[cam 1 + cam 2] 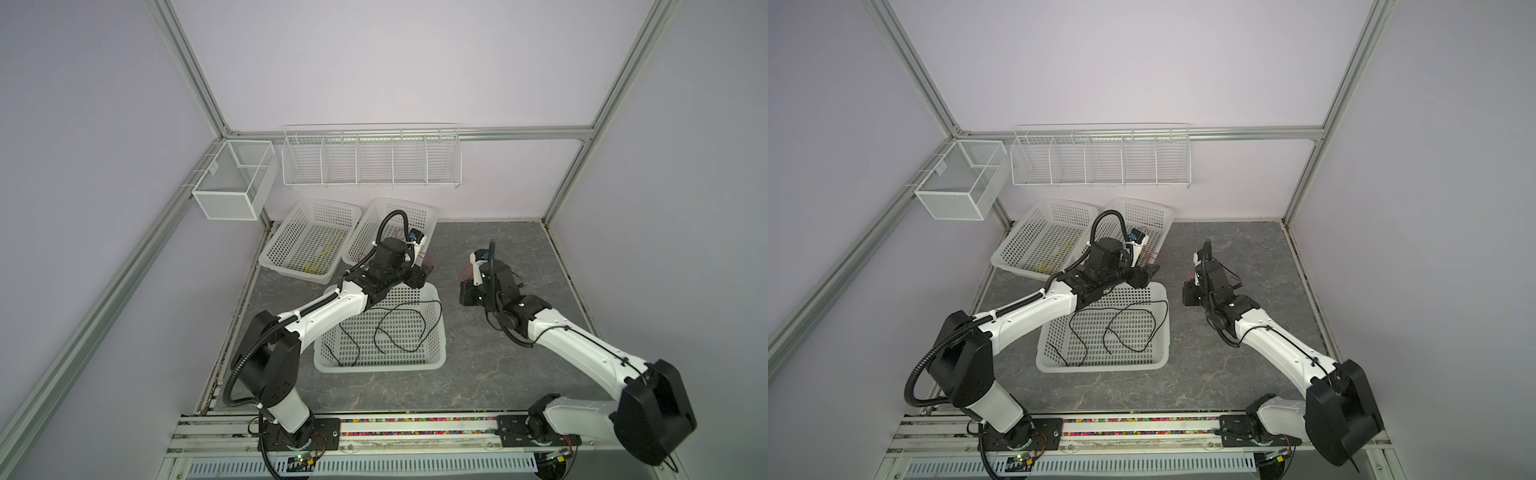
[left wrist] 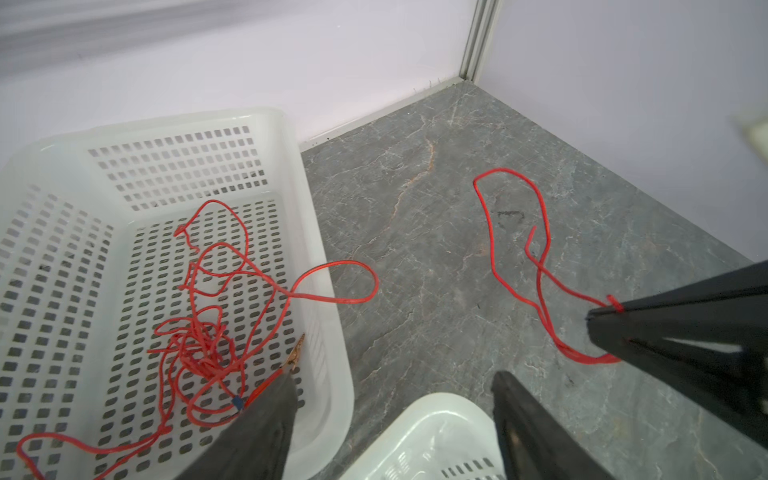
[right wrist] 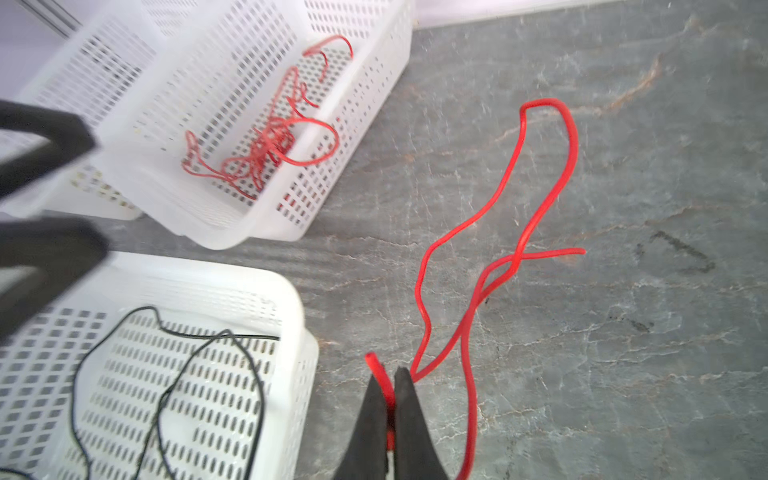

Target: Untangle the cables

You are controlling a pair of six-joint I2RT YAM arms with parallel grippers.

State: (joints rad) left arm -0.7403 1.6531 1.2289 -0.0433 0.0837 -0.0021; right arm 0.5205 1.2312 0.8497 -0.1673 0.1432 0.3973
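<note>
The right gripper (image 3: pixel 392 374) was pinched shut near 1 end of a loose red cable (image 3: pixel 515 259). The cable lay on the tabletop (image 3: pixel 623 374) just beside the white basket (image 2: pixel 307 216) holding the red tangle (image 2: pixel 199 349), on the right arm's side. Its long doubled loop ran away from the jaws, roughly alongside that basket. The left gripper (image 2: pixel 395 376) hovered wide open over the basket's near corner, seemingly empty, though its fingers hid some wire. The right arm was nearer the loose cable
</note>
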